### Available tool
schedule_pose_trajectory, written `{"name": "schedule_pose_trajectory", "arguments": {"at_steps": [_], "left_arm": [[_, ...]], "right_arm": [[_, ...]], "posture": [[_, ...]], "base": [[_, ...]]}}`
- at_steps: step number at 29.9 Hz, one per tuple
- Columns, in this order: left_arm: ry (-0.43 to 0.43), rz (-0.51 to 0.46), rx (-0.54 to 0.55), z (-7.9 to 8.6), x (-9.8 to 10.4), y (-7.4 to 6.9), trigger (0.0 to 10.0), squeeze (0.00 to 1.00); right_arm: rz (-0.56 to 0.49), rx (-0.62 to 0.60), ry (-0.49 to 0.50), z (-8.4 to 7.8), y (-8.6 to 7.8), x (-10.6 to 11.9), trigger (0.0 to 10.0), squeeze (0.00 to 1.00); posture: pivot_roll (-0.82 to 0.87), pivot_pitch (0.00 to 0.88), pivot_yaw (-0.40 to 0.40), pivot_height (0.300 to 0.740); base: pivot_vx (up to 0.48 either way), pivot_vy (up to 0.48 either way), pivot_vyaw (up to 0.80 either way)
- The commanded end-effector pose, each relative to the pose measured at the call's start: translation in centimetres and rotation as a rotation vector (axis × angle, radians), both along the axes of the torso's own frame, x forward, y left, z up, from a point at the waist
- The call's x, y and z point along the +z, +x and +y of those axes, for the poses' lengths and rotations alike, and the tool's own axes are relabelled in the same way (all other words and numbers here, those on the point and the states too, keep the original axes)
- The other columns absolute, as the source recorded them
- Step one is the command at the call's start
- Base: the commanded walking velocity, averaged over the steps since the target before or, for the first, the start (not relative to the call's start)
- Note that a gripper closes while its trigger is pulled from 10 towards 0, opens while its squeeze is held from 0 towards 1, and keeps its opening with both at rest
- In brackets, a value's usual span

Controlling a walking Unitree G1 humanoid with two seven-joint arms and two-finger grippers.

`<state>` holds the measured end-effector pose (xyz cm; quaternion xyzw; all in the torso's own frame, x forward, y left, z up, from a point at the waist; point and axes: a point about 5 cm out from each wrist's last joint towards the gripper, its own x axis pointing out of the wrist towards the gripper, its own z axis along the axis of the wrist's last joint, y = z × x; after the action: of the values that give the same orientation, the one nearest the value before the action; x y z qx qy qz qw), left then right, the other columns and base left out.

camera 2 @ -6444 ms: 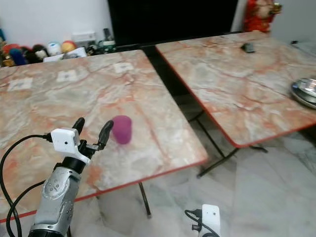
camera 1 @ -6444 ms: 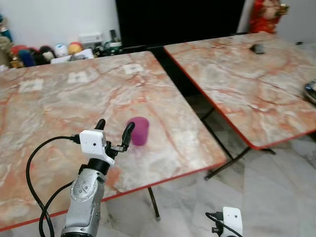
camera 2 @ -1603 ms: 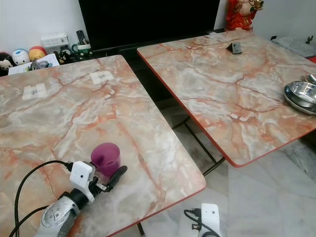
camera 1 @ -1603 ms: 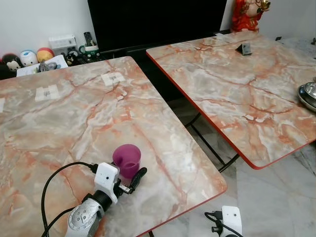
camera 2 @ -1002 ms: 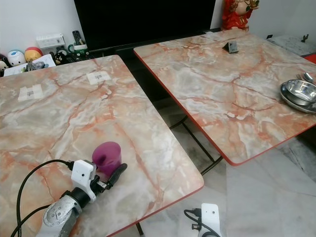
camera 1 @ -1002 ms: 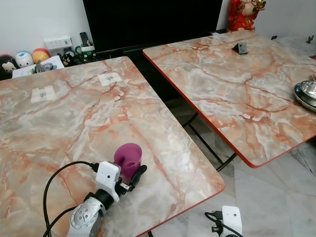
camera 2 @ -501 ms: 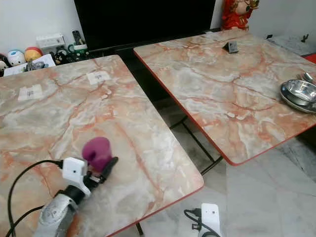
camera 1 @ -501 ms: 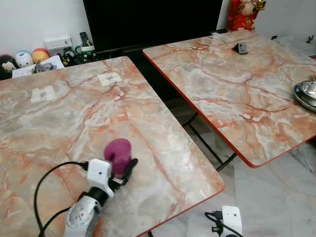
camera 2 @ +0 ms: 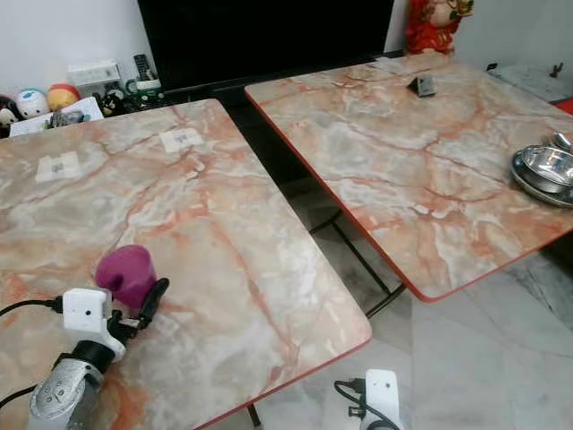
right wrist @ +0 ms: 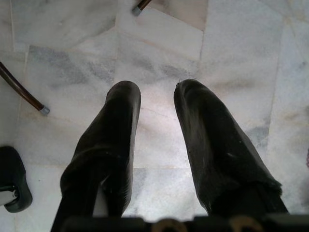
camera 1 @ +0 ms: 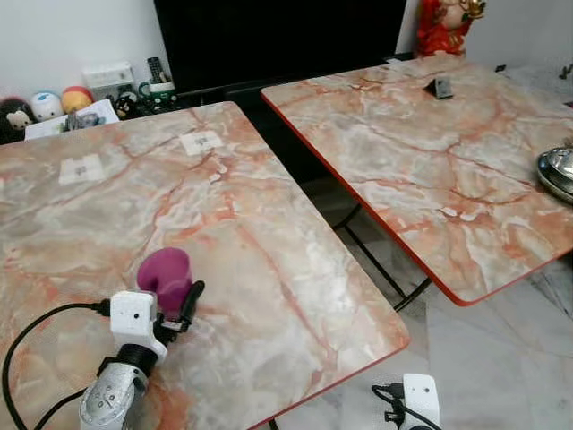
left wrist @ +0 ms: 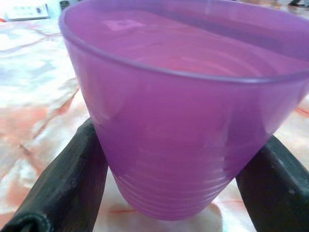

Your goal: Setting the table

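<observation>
A purple plastic cup stands upright between the two black fingers of my left gripper, low over the near-left part of the marble table. The left wrist view shows the cup up close, with a finger pressed against each side. Whether its base touches the tabletop I cannot tell. My right gripper hangs open over the tiled floor, nothing between its fingers.
A second marble table stands to the right across a narrow gap, with metal bowls at its right edge and a small dark object at the back. Paper labels lie on the near table. Toys line the back left.
My left gripper, open beside the cup 6.4 s ago, has shut on it. Since then it has carried the cup to the left across the table.
</observation>
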<state>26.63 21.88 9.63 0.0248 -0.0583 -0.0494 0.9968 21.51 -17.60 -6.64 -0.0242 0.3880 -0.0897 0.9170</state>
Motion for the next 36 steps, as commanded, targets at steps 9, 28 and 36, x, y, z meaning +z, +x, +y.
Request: {"name": "schedule_pose_trajectory", "arguments": {"at_steps": [9,28,36], "left_arm": [[0.008,-0.006,-0.011,-0.9,0.3,0.6,10.0,0.0],[0.001,-0.016,-0.005,-1.4,0.5,0.8,10.0,0.0],[0.007,-0.018,0.003,-1.2,0.7,0.9,10.0,0.0]], "right_arm": [[0.022,0.005,-0.007,-0.1,-0.5,-0.3,10.0,0.0],[0.035,0.042,-0.04,-0.2,-0.5,-0.3,10.0,0.0],[0.033,0.029,-0.024,-0.1,-0.4,-0.3,10.0,0.0]], "posture": [[0.04,0.084,-0.026,0.74],[0.04,0.091,-0.031,0.74],[0.04,0.099,-0.032,0.74]], "base": [[0.0,-0.454,0.0],[0.0,-0.458,0.41],[0.0,-0.436,0.06]]}}
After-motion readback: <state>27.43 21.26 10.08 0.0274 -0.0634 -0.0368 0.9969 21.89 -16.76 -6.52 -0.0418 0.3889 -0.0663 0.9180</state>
